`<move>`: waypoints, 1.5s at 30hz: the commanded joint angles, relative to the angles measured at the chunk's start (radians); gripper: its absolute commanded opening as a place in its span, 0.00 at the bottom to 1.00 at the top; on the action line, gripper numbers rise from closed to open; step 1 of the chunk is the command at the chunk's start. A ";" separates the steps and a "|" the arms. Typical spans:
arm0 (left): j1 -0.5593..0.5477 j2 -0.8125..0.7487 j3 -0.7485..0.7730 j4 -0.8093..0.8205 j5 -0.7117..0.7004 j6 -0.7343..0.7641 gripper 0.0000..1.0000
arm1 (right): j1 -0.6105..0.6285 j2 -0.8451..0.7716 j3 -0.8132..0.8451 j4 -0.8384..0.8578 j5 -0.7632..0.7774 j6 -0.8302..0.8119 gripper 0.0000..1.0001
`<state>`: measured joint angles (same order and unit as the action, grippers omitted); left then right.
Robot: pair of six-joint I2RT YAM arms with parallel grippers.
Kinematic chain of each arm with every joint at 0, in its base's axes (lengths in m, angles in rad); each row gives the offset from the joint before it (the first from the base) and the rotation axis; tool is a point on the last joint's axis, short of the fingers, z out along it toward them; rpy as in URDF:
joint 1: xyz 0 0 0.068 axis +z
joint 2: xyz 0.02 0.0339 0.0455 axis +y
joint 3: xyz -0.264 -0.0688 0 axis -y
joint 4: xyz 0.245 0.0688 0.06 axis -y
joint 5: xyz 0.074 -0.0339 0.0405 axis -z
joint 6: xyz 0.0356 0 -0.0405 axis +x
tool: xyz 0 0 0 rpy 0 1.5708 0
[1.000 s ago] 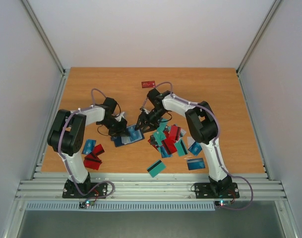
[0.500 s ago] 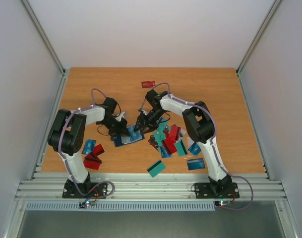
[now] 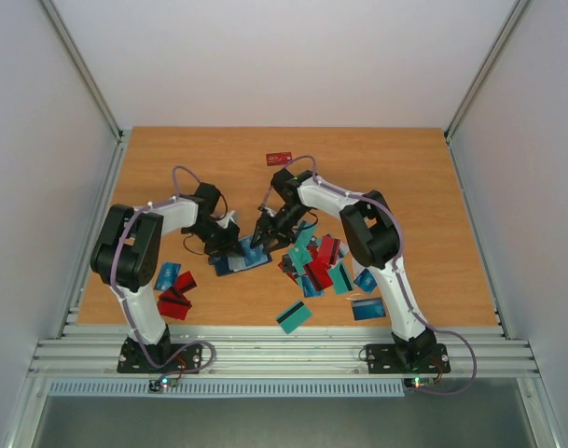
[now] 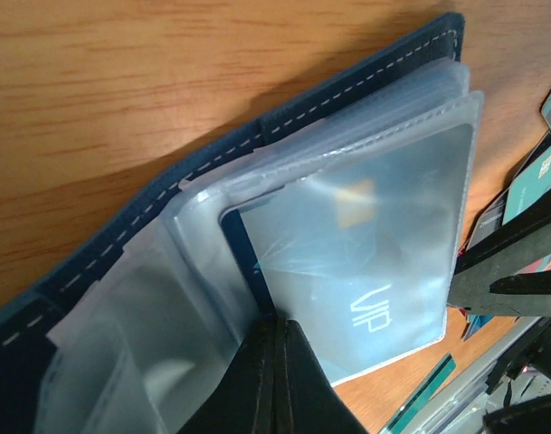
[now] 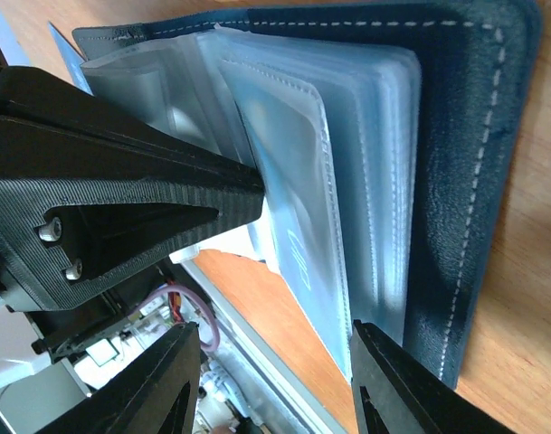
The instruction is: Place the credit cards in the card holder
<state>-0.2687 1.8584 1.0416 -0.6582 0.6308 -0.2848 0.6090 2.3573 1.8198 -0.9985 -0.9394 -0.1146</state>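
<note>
The dark navy card holder [image 3: 242, 260] lies open on the table between my arms, its clear sleeves fanned out [image 4: 257, 208]. A blue credit card [image 4: 365, 271] marked VIP sits inside one sleeve, also seen in the right wrist view [image 5: 298, 208]. My left gripper [image 4: 277, 324] is shut, its tips pressed on the sleeves by that card's corner [image 3: 229, 245]. My right gripper [image 5: 280, 384] stands open over the holder's [image 5: 474, 136] sleeve edges [image 3: 262, 239], with nothing clamped between its fingers. More credit cards [image 3: 316, 263], teal, red and blue, lie heaped to the right.
Red and blue cards [image 3: 175, 290] lie by the left arm. A teal card [image 3: 294, 316] and a blue one [image 3: 367, 308] sit near the front edge. One red card [image 3: 280, 158] lies far back. My left gripper's black body [image 5: 121, 199] crowds the right wrist view.
The right arm has shifted a little left, toward the holder. The left arm and holder have stayed put.
</note>
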 commanded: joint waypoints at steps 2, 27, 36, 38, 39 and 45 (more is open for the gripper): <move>-0.009 0.066 -0.003 0.009 -0.051 0.025 0.00 | 0.017 0.033 0.046 -0.019 -0.028 -0.023 0.47; -0.010 0.019 0.077 -0.036 0.021 -0.049 0.02 | 0.034 0.086 0.203 -0.217 0.255 -0.059 0.01; -0.010 -0.109 0.067 -0.156 -0.138 -0.051 0.26 | 0.036 0.093 0.313 -0.357 0.415 -0.071 0.01; -0.010 -0.127 0.048 -0.168 -0.179 -0.036 0.27 | 0.044 0.103 0.346 -0.393 0.452 -0.075 0.01; -0.010 -0.132 0.036 -0.172 -0.201 -0.031 0.27 | 0.051 0.109 0.366 -0.411 0.472 -0.079 0.01; -0.008 -0.134 0.013 -0.170 -0.278 0.001 0.27 | 0.103 0.177 0.506 -0.531 0.577 -0.095 0.01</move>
<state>-0.2756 1.7374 1.0767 -0.8013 0.4370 -0.3199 0.6647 2.4741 2.2448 -1.4128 -0.4805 -0.1864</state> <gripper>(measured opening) 0.268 0.020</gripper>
